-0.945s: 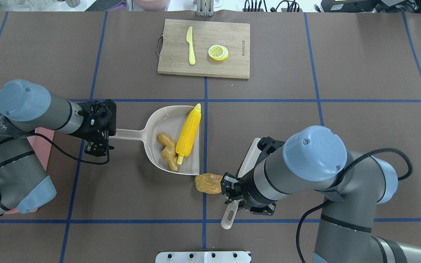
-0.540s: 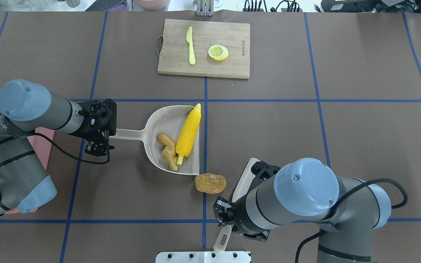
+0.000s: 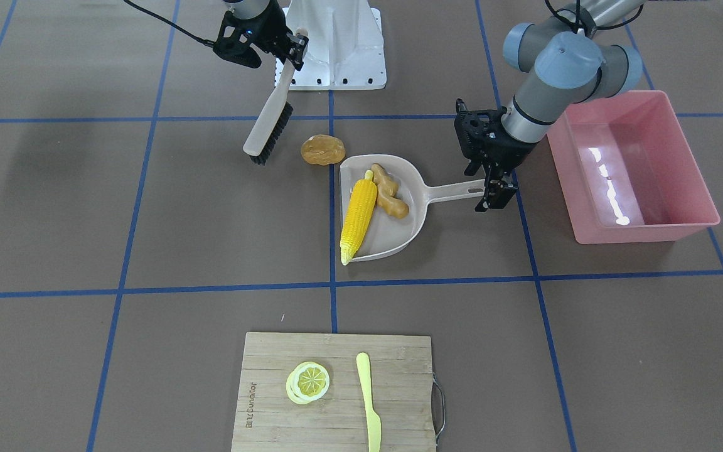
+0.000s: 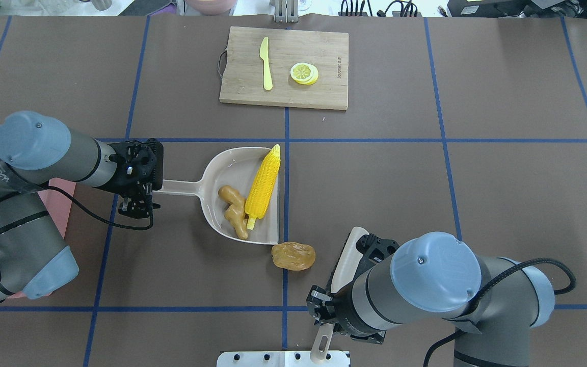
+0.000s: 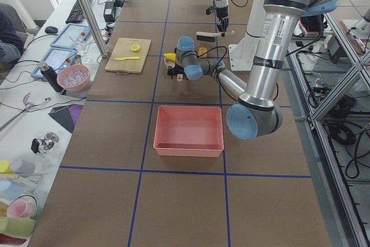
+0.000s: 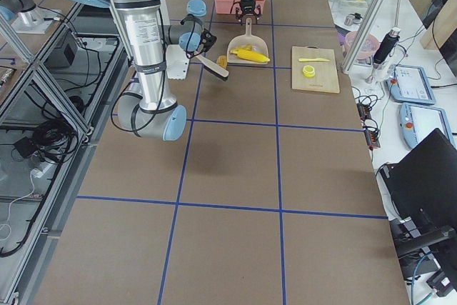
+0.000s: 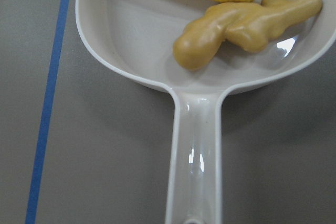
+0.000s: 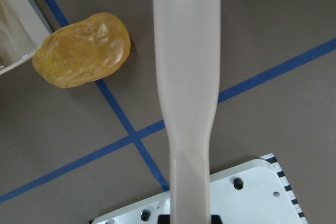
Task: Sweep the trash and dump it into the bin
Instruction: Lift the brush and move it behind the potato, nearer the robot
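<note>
Looks mid-sweep: left gripper [image 3: 490,188] open above the dustpan [image 4: 232,163] handle, right gripper [image 3: 289,44] gripping the brush [image 3: 267,125], lower-centre potato [image 4: 293,256] probably needs pushing in next.

A robotics lab: grid-taped table [image 4: 502,204], aluminium post [image 5: 85,10], floor cables [image 6: 44,133], laptop [image 6: 421,183].

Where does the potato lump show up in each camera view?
Front-facing: potato upper centre, beside dustpan corner.
Overhead: potato lower centre.
Left exterior: tiny, far, upper centre.
Right exterior: tiny, by brush.
Left wrist: absent.
Right wrist: potato upper left.
Landmark: dustpan's open-edge corner.
</note>
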`<state>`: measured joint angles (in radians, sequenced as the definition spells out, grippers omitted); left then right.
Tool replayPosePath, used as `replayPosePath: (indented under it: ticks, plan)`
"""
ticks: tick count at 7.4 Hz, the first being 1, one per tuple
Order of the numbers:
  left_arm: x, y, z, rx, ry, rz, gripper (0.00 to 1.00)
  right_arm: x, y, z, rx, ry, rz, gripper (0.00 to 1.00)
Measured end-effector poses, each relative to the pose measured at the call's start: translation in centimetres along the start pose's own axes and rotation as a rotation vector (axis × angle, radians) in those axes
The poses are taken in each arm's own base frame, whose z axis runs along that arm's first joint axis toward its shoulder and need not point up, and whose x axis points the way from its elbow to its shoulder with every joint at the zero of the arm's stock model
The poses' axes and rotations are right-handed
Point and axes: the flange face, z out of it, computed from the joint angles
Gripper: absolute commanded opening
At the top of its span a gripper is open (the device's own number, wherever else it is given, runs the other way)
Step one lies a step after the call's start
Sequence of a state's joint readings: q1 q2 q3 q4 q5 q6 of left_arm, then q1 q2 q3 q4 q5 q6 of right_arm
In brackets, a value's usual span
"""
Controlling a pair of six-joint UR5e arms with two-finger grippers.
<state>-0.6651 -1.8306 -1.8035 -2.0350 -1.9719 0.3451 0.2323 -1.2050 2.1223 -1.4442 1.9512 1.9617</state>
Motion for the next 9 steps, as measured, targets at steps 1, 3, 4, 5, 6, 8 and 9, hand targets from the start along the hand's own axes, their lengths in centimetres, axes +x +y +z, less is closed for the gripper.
replayPosePath:
  ticks: [1, 3, 4, 5, 6, 8, 9]
  plan:
    - [-0.1, 0.1, -0.1, -0.001, -0.001, 0.001, 0.85, 0.0, -0.2, -0.2, -0.003, 0.001, -0.013, 0.00]
    - [-0.2, 0.4, 0.1, -0.009, -0.005, -0.001, 0.85, 0.3, -1.6, -0.9, 0.006, 0.010, -0.087, 0.00]
    - [-0.2, 0.5, 0.3, -0.014, -0.004, 0.000, 0.85, 0.4, -2.3, -1.3, 0.014, 0.021, -0.151, 0.00]
    - [-0.3, 0.5, 0.6, -0.019, -0.002, 0.014, 0.85, 0.5, -2.6, -1.5, 0.016, 0.036, -0.207, 0.00]
    - [-0.4, 0.4, 0.8, -0.023, 0.001, 0.031, 0.85, 0.6, -2.7, -1.4, 0.016, 0.047, -0.236, 0.00]
    - [-0.7, 0.3, 1.2, -0.029, 0.002, 0.041, 0.85, 0.9, -3.0, -1.2, 0.019, 0.066, -0.260, 0.00]
    - [-1.1, 0.0, 1.4, -0.030, 0.000, 0.041, 0.85, 0.9, -3.1, -1.2, 0.022, 0.071, -0.264, 0.00]
